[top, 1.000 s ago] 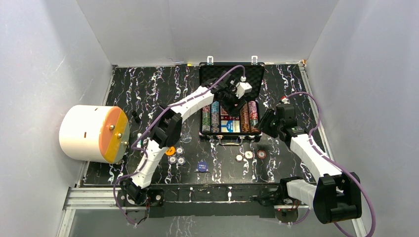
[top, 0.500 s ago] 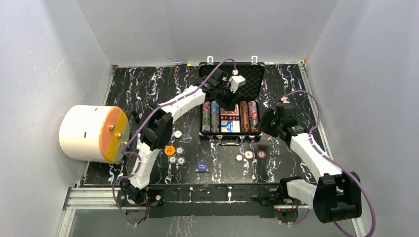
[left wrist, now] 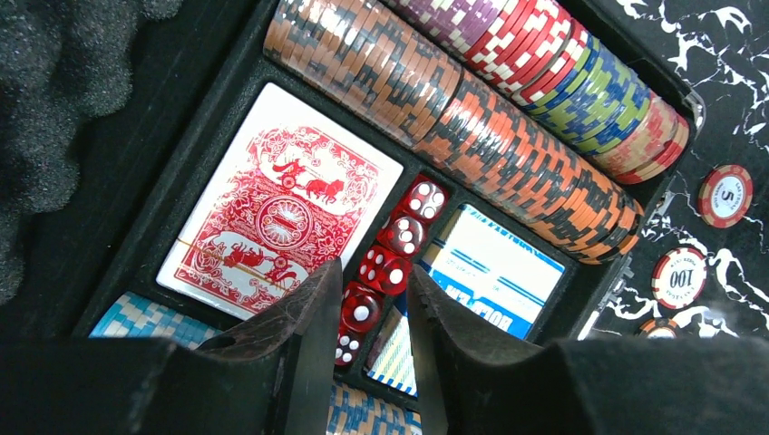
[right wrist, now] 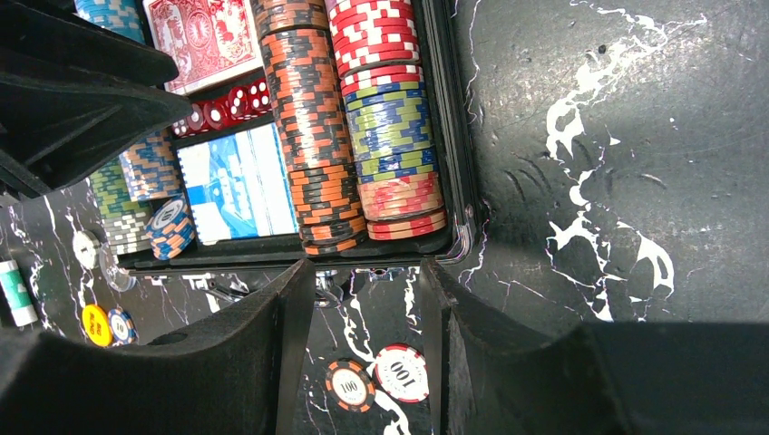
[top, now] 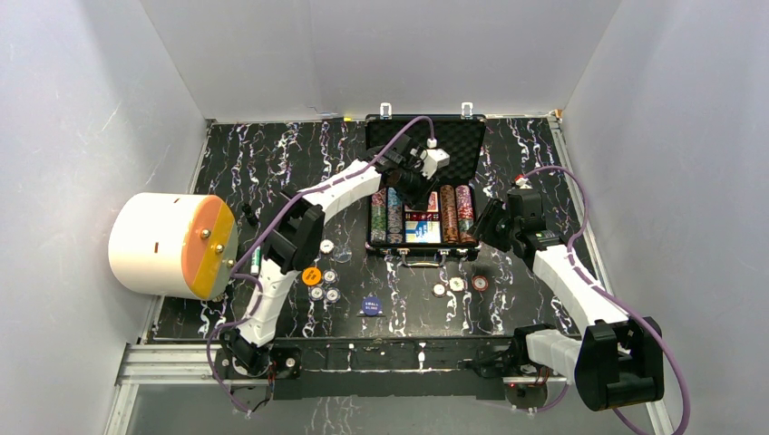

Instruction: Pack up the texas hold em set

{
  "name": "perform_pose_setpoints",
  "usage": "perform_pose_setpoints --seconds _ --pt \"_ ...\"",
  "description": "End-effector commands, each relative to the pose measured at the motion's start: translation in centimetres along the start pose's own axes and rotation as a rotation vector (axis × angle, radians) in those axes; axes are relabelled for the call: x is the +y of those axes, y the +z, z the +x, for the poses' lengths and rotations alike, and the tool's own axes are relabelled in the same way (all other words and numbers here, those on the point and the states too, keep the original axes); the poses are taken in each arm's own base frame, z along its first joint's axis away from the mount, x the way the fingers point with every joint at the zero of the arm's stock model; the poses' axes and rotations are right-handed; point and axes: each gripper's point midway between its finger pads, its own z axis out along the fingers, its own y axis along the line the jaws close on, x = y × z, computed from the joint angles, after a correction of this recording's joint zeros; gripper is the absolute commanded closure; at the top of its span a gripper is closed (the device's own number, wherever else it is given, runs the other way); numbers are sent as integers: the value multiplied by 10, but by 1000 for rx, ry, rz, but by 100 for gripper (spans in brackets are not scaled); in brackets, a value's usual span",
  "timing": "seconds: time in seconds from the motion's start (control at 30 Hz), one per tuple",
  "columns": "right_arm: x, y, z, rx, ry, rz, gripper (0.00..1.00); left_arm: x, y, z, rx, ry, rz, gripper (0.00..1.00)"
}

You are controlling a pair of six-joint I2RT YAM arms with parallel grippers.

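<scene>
Black ribbed briefcase (top: pixel 464 149) lies open at the far middle of the table, its foam lid tipped back so the tray can be filled from above. The left gripper (left wrist: pixel 372 272) hangs over the tray's middle, jaws parted and holding nothing. I judge it is placed to tend the centre slots. The right gripper (right wrist: pixel 365 272) sits just beside the case's near right corner, likewise spread and empty, probably kept clear of the other arm.

Rows of multicoloured poker chips (left wrist: pixel 508 145) stand on edge in the channels. A red card deck (left wrist: pixel 281 213) and a blue-faced deck (left wrist: pixel 494 281) lie flat between them, parted by a slot of red dice (left wrist: pixel 399 236). Loose chips (top: pixel 458 284) lie near the case front and to its left, with a blue button (top: pixel 370 305) nearer still — unpacked, so the job looks part done.
</scene>
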Motion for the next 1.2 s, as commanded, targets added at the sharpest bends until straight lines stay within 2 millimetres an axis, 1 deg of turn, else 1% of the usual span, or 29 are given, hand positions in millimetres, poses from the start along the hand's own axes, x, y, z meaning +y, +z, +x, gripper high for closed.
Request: perform_pose_setpoints --seconds 0.0,0.1,0.17,0.33,0.6,0.67,0.77,1.0,1.1,1.17 --pt "10 -2 -14 -48 -11 -36 46 -2 -3 0 11 21 12 67" --pt "10 -1 -13 -45 -9 -35 46 -2 -1 3 18 22 17 62" --pt "10 -1 -14 -46 -10 -35 46 0 1 6 25 18 10 62" --pt "9 -2 -15 -52 -14 -31 46 4 5 8 34 20 -4 69" --pt "8 -2 -17 -58 -21 -20 46 7 10 16 54 10 -14 68" --pt "8 -2 -17 -58 -23 -22 46 9 12 18 58 7 -21 70" --pt "7 -3 -17 -60 -24 -19 46 9 12 18 59 8 -23 75" --pt "8 -4 -19 -66 -27 -22 46 8 11 17 57 15 -16 76" --pt "8 -4 -19 -66 -27 -23 46 5 10 13 47 12 -2 73" --pt "9 -4 -19 -68 -27 -24 46 4 6 3 25 16 0 70"
